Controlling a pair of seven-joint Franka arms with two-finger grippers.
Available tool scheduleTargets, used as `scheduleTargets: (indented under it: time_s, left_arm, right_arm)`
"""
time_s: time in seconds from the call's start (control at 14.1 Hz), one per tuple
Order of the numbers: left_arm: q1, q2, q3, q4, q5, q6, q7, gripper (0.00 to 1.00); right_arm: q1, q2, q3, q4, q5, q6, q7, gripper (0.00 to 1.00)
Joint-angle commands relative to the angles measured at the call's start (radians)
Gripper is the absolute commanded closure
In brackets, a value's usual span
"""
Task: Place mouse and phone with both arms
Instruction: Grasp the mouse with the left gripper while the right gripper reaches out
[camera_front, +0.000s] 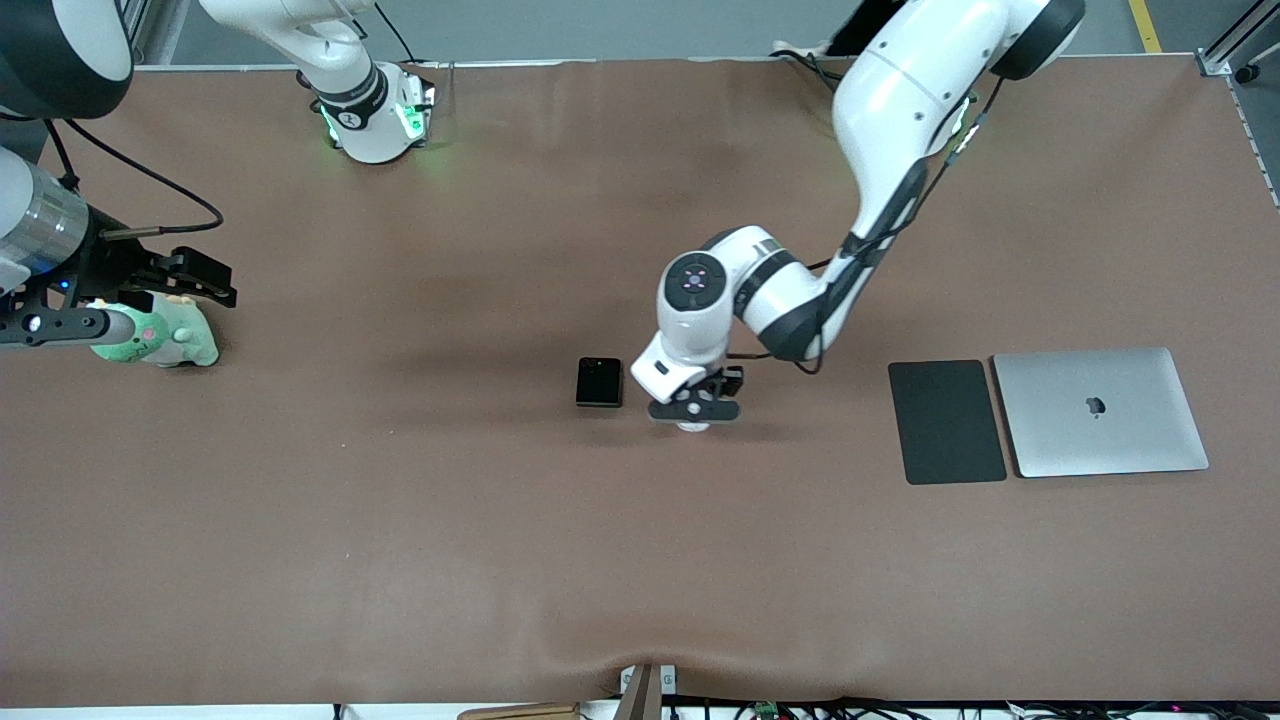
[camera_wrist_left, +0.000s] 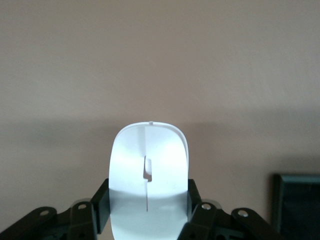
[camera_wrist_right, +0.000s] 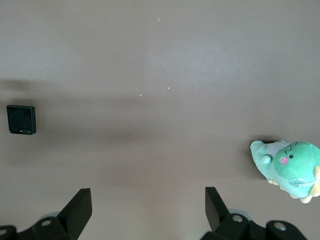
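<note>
Under the left hand (camera_front: 694, 414), the mouse (camera_front: 692, 427) shows barely, beside the phone (camera_front: 599, 381).

Right gripper (camera_wrist_right: 147, 212) fingers (camera_wrist_right: 77, 212) spread wide over bare table (camera_wrist_right: 160, 75); phone (camera_wrist_right: 21, 119) and green plush toy (camera_wrist_right: 290, 169) well apart

white mouse (camera_wrist_left: 148, 182) in left hand (camera_front: 694, 409) | black phone (camera_front: 599, 382) flat beside

Two glossy white robot arms (camera_front: 880, 130) carry black joint bands and thin black cables; the right arm's round base (camera_front: 375, 120) glows green, and matte black fingers (camera_wrist_left: 102, 207) show silver screws.
</note>
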Motion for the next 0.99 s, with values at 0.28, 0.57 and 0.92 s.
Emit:
scheduleTargets:
  time_s: [0.28,0.57,0.92]
  left_arm:
    - [0.209,-0.159,-0.013,-0.041,0.013,-0.159,0.098,0.58]
    - [0.313,-0.188,-0.013,-0.082,0.010,-0.168,0.158,0.62]
    - [0.422,-0.205,-0.013,-0.169,0.013,-0.159,0.267,0.61]
  right_arm:
    - [0.014,0.007,-0.001,0.001,0.002,0.007,0.009,0.00]
    - [0.157,0.092,-0.001,0.006,0.016,0.100,0.120,0.00]
    - [0.248,0.233,-0.001,0.009,0.085,0.211,0.162,0.00]
